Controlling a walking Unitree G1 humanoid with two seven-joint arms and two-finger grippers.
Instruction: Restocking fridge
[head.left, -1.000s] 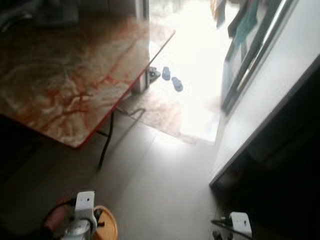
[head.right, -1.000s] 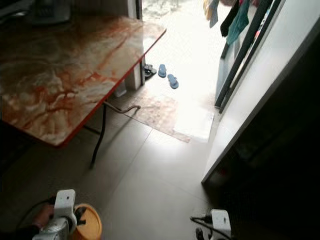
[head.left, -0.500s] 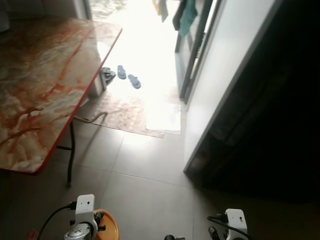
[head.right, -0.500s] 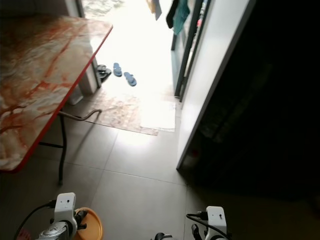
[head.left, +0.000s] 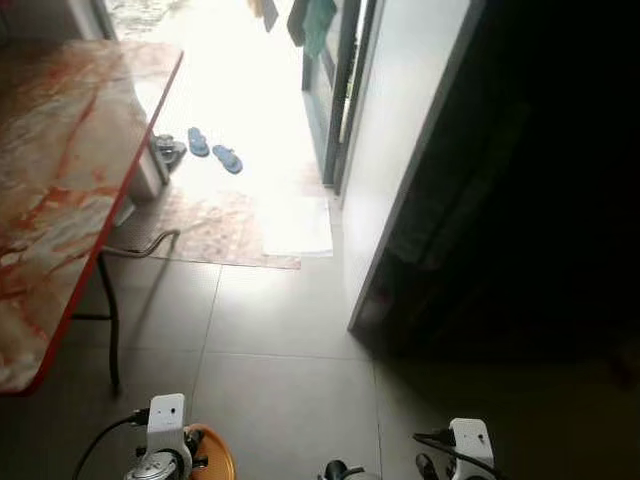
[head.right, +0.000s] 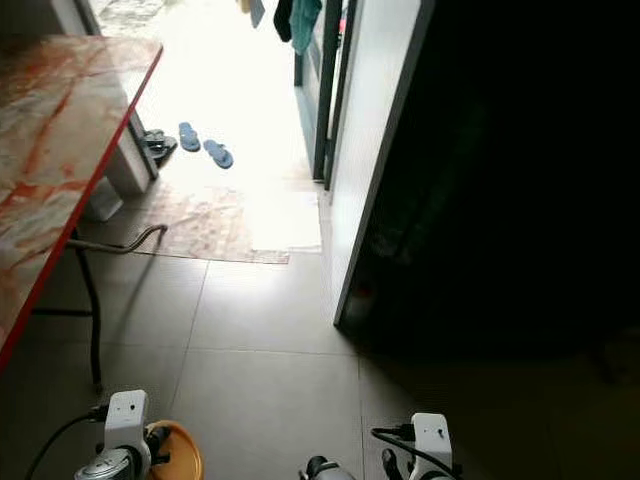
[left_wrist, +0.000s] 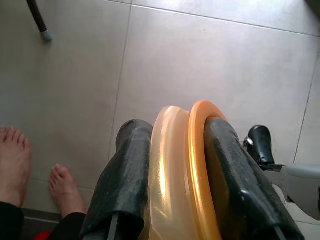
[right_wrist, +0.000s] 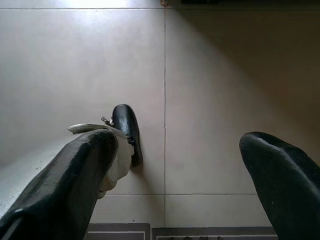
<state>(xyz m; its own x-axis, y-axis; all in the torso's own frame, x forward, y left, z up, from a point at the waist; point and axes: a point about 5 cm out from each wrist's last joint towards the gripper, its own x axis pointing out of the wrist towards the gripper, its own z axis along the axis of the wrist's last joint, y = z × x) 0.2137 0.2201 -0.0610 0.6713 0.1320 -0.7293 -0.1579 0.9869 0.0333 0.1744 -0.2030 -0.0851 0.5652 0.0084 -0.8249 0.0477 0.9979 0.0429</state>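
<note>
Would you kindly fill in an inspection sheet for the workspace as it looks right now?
Surface: grey tiled floor; marble-patterned table with red edge on the robot's left.
Job's things: orange-rimmed translucent container clamped in the left pincer; white door panel, area beside it too dark to read.
Clutter: blue slippers and a patterned mat by the bright doorway.
Grippers: left pincer shut on the container; right pincer open, nothing between its fingers, over the floor.
Cables: black cable at the left wrist; another at the right wrist.
Surroundings: a person's bare feet beside the robot; clothes hanging outside.
</note>
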